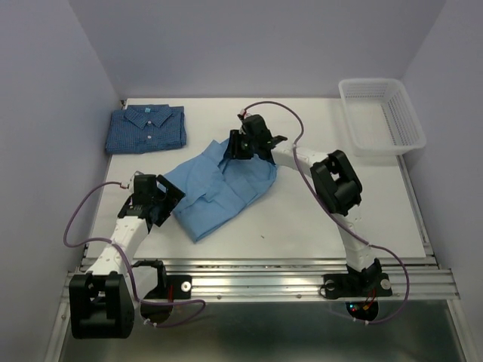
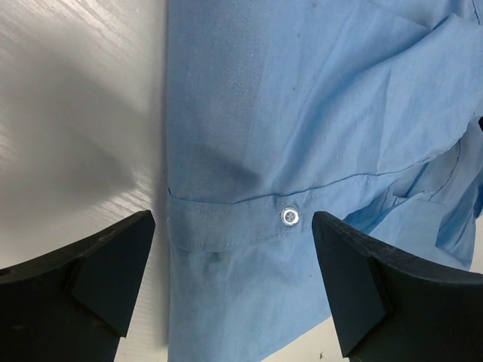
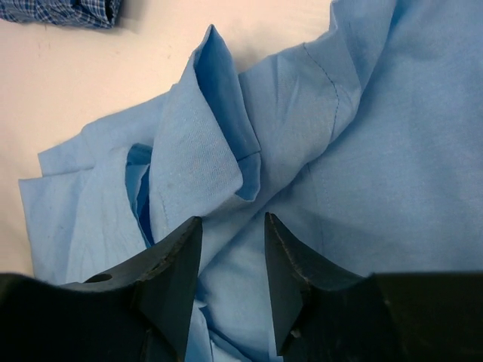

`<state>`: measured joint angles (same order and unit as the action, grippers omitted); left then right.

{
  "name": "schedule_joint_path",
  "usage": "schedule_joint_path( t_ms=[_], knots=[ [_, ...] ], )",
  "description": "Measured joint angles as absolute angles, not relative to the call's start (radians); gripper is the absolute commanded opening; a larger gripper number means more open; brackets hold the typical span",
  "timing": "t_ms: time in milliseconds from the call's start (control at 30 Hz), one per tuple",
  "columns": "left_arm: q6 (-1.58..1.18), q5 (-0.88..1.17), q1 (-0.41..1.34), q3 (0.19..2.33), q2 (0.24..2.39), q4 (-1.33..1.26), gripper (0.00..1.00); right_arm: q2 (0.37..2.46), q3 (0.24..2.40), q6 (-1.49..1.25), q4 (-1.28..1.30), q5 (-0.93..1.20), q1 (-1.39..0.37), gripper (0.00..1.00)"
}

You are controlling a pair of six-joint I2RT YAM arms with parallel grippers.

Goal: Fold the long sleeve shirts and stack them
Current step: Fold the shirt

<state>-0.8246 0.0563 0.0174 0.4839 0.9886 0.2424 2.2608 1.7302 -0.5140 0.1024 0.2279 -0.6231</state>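
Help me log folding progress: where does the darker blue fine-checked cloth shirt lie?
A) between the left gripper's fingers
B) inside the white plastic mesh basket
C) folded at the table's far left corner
C: the darker blue fine-checked cloth shirt lies folded flat at the far left corner of the white table, well apart from the white plastic mesh basket.

White arms (image 1: 124, 235), black fingers (image 2: 98, 279), purple cables (image 1: 72, 216)

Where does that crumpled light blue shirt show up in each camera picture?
Top external: the light blue shirt lies in the middle of the picture.
Left wrist: the shirt fills the centre and right.
Right wrist: the shirt fills most of the frame.
Shared landmark: bare white table at the shirt's edge.
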Motion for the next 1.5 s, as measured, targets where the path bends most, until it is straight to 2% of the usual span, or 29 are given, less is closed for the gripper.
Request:
schedule_joint_path(
  t_ms=[67, 100, 167, 200, 300, 467, 567, 633, 667, 700, 733, 767, 800, 1000, 1067, 1100, 1200, 1300, 1333, 1400, 1500],
  knots=[
    [-0.828, 0.059, 0.017, 0.483, 0.99, 0.24, 0.99, 2.272, 1.747, -0.516, 0.099, 0.228, -0.623, 0.38],
    [-0.828, 0.06, 0.017, 0.483, 0.991, 0.234, 0.99, 2.281, 1.76, -0.517, 0.097, 0.228, -0.623, 0.29],
    [-0.828, 0.06, 0.017, 0.483, 0.992, 0.227, 0.99, 2.298, 1.779, -0.524, 0.095, 0.23, -0.623, 0.22],
    [-0.828, 0.06, 0.017, 0.483, 0.992, 0.227, 0.99, 2.302, 1.782, -0.527, 0.095, 0.233, -0.623, 0.14],
    [-0.828, 0.06, 0.017, 0.483, 0.992, 0.227, 0.99, 2.312, 1.784, -0.532, 0.098, 0.245, -0.623, 0.01],
    [-0.828, 0.06, 0.017, 0.483, 0.992, 0.227, 0.99, 2.304, 1.758, -0.535, 0.058, 0.266, -0.623, 0.01],
    [-0.828, 0.06, 0.017, 0.483, 0.993, 0.226, 0.99, 2.247, 1.647, -0.535, 0.014, 0.273, -0.623, 0.01],
    [-0.828, 0.06, 0.017, 0.483, 0.993, 0.226, 0.99, 2.203, 1.592, -0.536, 0.009, 0.273, -0.623, 0.15],
    [-0.828, 0.06, 0.017, 0.483, 0.993, 0.224, 0.99, 2.193, 1.583, -0.535, 0.007, 0.274, -0.623, 0.26],
    [-0.828, 0.06, 0.017, 0.483, 0.993, 0.224, 0.99, 2.18, 1.576, -0.538, -0.001, 0.274, -0.623, 0.45],
    [-0.828, 0.06, 0.017, 0.483, 0.993, 0.224, 0.99, 2.171, 1.575, -0.546, -0.015, 0.276, -0.622, 0.78],
    [-0.828, 0.06, 0.017, 0.483, 0.993, 0.223, 0.99, 2.168, 1.576, -0.544, -0.025, 0.278, -0.622, 0.87],
    [-0.828, 0.06, 0.017, 0.483, 0.993, 0.223, 0.99, 2.167, 1.579, -0.555, -0.032, 0.279, -0.622, 0.95],
    [-0.826, 0.056, 0.015, 0.483, 1.003, 0.223, 0.99, 2.205, 1.659, -0.554, -0.017, 0.268, -0.622, 0.98],
    [-0.822, 0.055, 0.014, 0.483, 1.01, 0.225, 0.99, 2.239, 1.703, -0.554, -0.015, 0.259, -0.622, 0.95],
    [-0.819, 0.054, 0.013, 0.485, 1.018, 0.226, 0.99, 2.254, 1.716, -0.554, -0.013, 0.258, -0.622, 0.89],
    [-0.809, 0.054, 0.011, 0.493, 1.042, 0.228, 0.99, 2.314, 1.78, -0.555, 0.011, 0.261, -0.621, 0.8],
    [-0.793, 0.054, 0.011, 0.507, 1.066, 0.23, 0.99, 2.368, 1.841, -0.556, 0.052, 0.258, -0.621, 0.55],
    [-0.788, 0.054, 0.011, 0.512, 1.072, 0.229, 0.99, 2.384, 1.857, -0.556, 0.062, 0.255, -0.621, 0.37],
    [-0.776, 0.054, 0.008, 0.525, 1.079, 0.229, 0.99, 2.391, 1.858, -0.559, 0.086, 0.246, -0.621, 0.21],
    [-0.765, 0.055, -0.007, 0.535, 1.079, 0.228, 0.99, 2.391, 1.858, -0.561, 0.095, 0.24, -0.62, 0.19]
  ],
)
